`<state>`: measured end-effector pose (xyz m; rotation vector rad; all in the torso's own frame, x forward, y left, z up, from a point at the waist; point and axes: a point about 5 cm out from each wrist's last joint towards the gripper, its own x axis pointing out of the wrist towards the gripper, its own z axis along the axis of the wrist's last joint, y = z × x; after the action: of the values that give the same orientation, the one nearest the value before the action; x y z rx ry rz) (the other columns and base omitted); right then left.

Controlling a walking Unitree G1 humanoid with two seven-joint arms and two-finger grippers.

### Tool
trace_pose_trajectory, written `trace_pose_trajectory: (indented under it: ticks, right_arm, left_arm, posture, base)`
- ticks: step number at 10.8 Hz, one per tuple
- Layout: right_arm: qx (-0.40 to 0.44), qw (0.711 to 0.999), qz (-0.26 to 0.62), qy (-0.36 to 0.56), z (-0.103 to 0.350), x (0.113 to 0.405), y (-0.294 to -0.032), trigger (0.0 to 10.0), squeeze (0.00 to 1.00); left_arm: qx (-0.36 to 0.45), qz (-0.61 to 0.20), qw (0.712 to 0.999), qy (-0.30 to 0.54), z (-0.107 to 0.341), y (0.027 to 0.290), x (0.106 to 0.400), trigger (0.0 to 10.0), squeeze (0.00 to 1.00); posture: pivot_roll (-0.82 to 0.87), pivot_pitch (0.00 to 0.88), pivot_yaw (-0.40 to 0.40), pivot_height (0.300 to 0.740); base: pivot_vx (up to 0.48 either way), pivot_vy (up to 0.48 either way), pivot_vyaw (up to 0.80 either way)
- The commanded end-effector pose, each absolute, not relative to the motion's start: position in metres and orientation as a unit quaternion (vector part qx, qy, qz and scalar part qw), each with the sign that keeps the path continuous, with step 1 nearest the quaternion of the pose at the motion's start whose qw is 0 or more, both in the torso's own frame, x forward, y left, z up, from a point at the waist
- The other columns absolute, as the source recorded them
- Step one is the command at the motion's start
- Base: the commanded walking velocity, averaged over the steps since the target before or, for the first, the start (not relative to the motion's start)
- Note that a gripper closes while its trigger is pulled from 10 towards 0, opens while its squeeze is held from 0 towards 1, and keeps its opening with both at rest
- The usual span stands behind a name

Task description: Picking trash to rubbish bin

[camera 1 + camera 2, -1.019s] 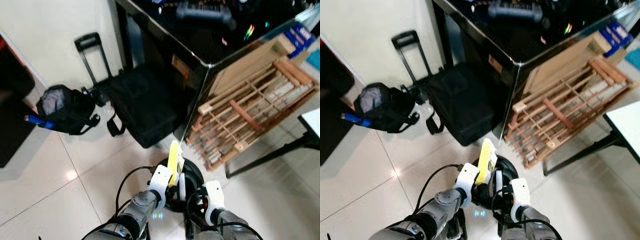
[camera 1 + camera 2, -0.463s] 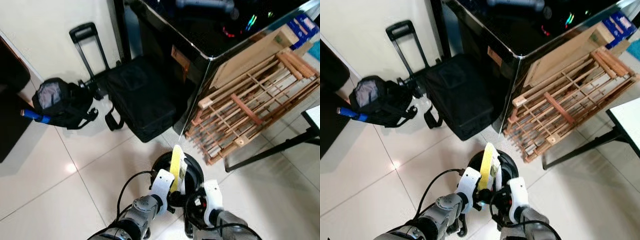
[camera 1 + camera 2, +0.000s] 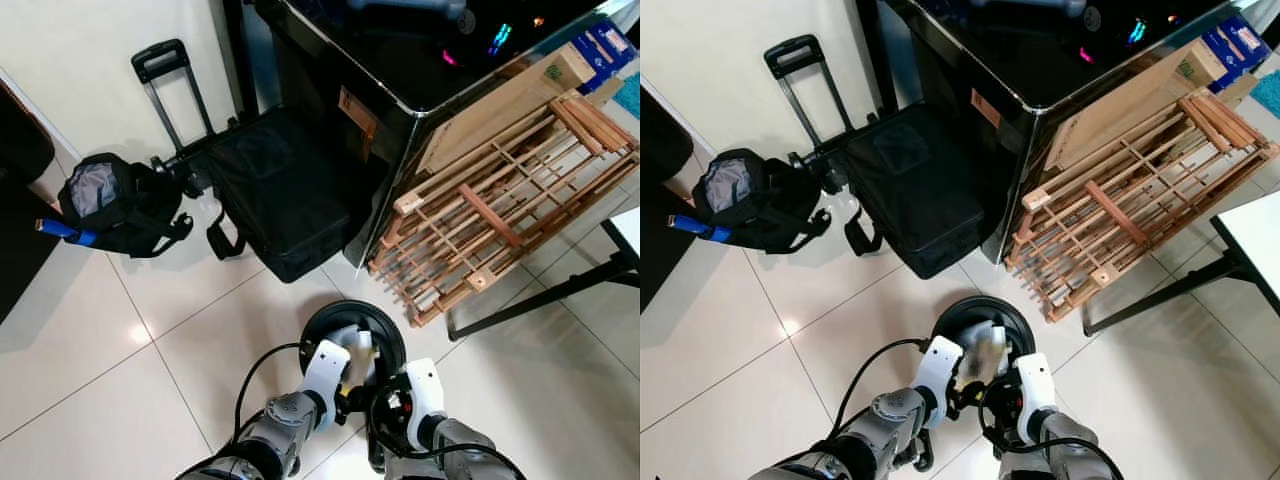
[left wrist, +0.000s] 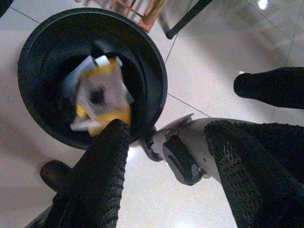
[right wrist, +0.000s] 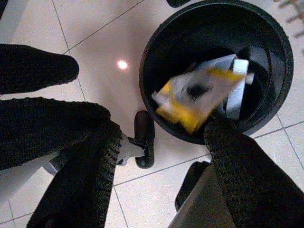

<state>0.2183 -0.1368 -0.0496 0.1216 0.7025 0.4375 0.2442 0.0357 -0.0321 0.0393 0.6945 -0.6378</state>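
- Step in hand, as I judge it: the drop. The yellow-and-white wrapper (image 4: 97,102) is blurred inside the mouth of the round black rubbish bin (image 3: 322,322), free of both grippers.
- Left gripper (image 4: 164,156): fingers spread wide, nothing between them. It hangs just above the bin's near rim.
- Right gripper (image 5: 159,142): fingers also spread wide and empty, just beside the left one, over the same rim.
- Wrapper relative to the fingers: below and beyond the fingertips, within the bin's wall, touching neither pair. Some pale scraps lie deeper in the bin; too blurred to name.
- Surroundings: the bin stands on the white tiled floor (image 3: 90,340). Near it a wooden slatted rack (image 3: 490,215) leans against a black glossy desk (image 3: 400,60). A black trolley bag (image 3: 285,200) lies by the wall, with a smaller black bag (image 3: 110,205) beside it.
- Next move, by my judgement: confirm the wrapper has settled inside, lift both arms clear of the rim without knocking the bin, then look for further trash on the floor.
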Motion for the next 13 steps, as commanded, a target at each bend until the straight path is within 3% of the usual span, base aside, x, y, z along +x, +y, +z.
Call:
trace_pose_trajectory:
  ticks: [1, 2, 5, 9, 11, 13]
  right_arm:
    - [0.069, 0.905, 0.209, 0.363, -0.057, 0.207, -0.137, 10.0, 0.00]
    - [0.066, 0.905, 0.206, 0.365, -0.058, 0.207, -0.137, 10.0, 0.00]
    - [0.054, 0.922, 0.162, 0.347, -0.052, 0.221, -0.142, 10.0, 0.00]
    - [0.018, 0.954, 0.099, 0.281, -0.028, 0.260, -0.148, 10.0, 0.00]
    - [-0.005, 0.976, 0.061, 0.209, -0.004, 0.283, -0.153, 10.0, 0.00]
    - [-0.006, 0.991, 0.001, 0.133, 0.020, 0.300, -0.168, 10.0, 0.00]
  left_arm:
    - [0.013, -0.311, 0.882, 0.353, -0.039, 0.032, 0.233, 10.0, 1.00]
    - [0.021, -0.304, 0.885, 0.351, -0.039, 0.035, 0.235, 10.0, 0.00]
    - [0.040, -0.253, 0.907, 0.334, -0.039, 0.063, 0.245, 10.0, 0.00]
    - [0.094, -0.105, 0.958, 0.249, -0.023, 0.148, 0.269, 10.0, 0.00]
    - [0.108, -0.070, 0.970, 0.207, -0.014, 0.165, 0.273, 10.0, 0.00]
    - [0.080, -0.032, 0.985, 0.149, 0.007, 0.166, 0.290, 10.0, 0.00]
  posture:
    - [-0.20, 0.336, 0.020, 0.740]
    - [-0.20, 0.332, 0.023, 0.740]
    - [-0.17, 0.303, 0.040, 0.740]
    - [-0.10, 0.208, 0.077, 0.740]
    - [-0.10, 0.173, 0.082, 0.740]
    - [-0.10, 0.129, 0.079, 0.740]
  base:
    - [0.000, 0.000, 0.00]
    - [0.000, 0.000, 0.00]
    - [0.000, 0.000, 0.00]
    - [0.000, 0.000, 0.00]
    - [0.000, 0.000, 0.00]
    - [0.000, 0.000, 0.00]
